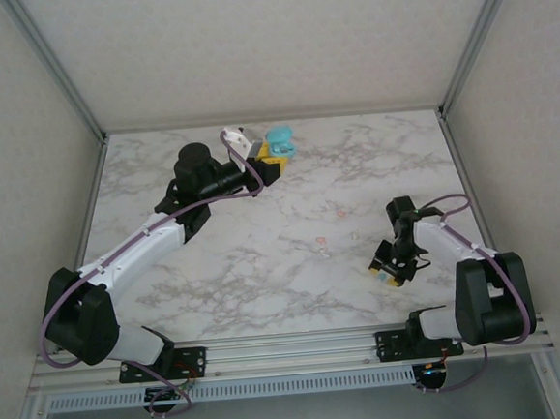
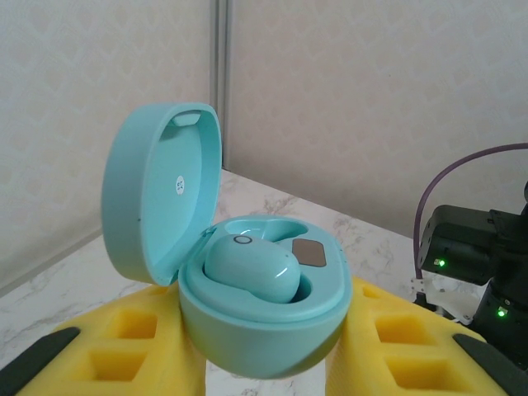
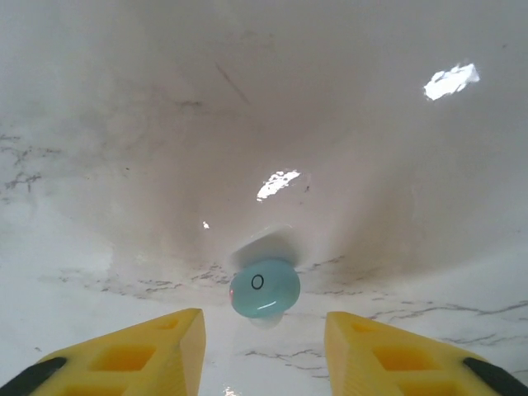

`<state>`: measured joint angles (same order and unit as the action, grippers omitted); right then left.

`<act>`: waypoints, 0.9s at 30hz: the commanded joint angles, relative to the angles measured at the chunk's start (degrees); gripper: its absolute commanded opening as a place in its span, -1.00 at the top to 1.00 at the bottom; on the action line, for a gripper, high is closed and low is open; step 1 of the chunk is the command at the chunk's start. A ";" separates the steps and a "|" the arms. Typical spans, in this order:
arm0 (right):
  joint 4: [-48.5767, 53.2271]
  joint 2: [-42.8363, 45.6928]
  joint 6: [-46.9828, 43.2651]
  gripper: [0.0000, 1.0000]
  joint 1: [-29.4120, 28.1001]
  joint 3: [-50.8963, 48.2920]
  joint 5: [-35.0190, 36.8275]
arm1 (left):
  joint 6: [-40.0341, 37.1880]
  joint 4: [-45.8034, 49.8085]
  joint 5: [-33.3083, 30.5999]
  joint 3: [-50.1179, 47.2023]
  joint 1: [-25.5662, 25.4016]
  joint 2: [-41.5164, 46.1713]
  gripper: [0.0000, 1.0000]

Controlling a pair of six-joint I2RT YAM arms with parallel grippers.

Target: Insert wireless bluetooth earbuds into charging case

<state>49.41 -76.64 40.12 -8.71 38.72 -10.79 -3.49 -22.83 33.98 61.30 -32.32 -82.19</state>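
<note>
The marble table (image 1: 265, 269) fills the top view. The left arm (image 1: 138, 250) reaches from its base at 7 o'clock up to about 12 o'clock on the table. The right arm (image 1: 448, 245) is folded short at 4 o'clock.

The left hand (image 1: 276, 154) is closed on the teal charging case (image 2: 264, 330), its yellow fingers (image 2: 124, 346) pressing the base from both sides. In the top view the case (image 1: 280, 138) sits at the far tip of that hand, near the back edge of the table. Its lid (image 2: 157, 190) is open and stands up at 10 o'clock from the base. One teal earbud (image 2: 252, 268) is seated in the base, and a small dark contact plate shows at 2 o'clock from it.

The right hand (image 1: 384, 274) points down at the table with its yellow fingers (image 3: 132, 355) apart, gripping nothing. A second teal earbud (image 3: 264, 289) lies on the table just ahead of the gap between the fingertips, at 12 o'clock from it and touching neither finger. A small ring mark shows on its top.

Near the middle of the table, at 10 o'clock from the right hand, lies a tiny pinkish piece (image 1: 322, 246), with a whitish one (image 1: 355, 235) at 2 o'clock from it. Both are too small to tell their shape.
</note>
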 commanded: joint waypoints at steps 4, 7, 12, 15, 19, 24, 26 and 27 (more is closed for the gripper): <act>-0.22 -2.73 1.68 0.24 -0.65 1.44 3.14 | -0.80 -0.11 1.00 1.81 -0.46 0.10 0.65; -1.00 -3.38 1.55 0.28 -0.78 1.44 3.51 | -0.80 -0.11 0.83 1.80 -0.45 0.02 0.65; -0.77 -4.71 0.69 0.36 -1.00 2.74 3.54 | -0.80 -0.07 0.76 1.94 -0.41 -0.25 0.65; -0.48 -5.68 0.38 0.35 -1.49 3.27 3.43 | -0.82 -0.12 0.83 1.98 -0.40 -0.42 0.65; -0.55 -6.74 0.45 0.36 -2.19 3.73 3.35 | -0.76 -0.15 0.83 1.98 -0.40 -0.60 0.66; -0.29 -7.94 -0.21 0.40 -2.84 4.18 3.98 | -0.91 0.04 0.64 1.90 -0.43 -0.55 0.66; 0.24 -8.17 -0.56 0.43 -2.98 4.56 4.74 | -1.00 0.00 0.65 1.91 -0.41 -0.60 0.66; 0.58 -8.31 -0.82 0.41 -3.05 4.69 5.10 | -1.04 0.15 0.65 2.00 -0.39 -0.60 0.66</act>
<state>48.07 -84.12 40.10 -11.22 41.71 -8.10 -3.49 -22.79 33.95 61.30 -32.32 -82.28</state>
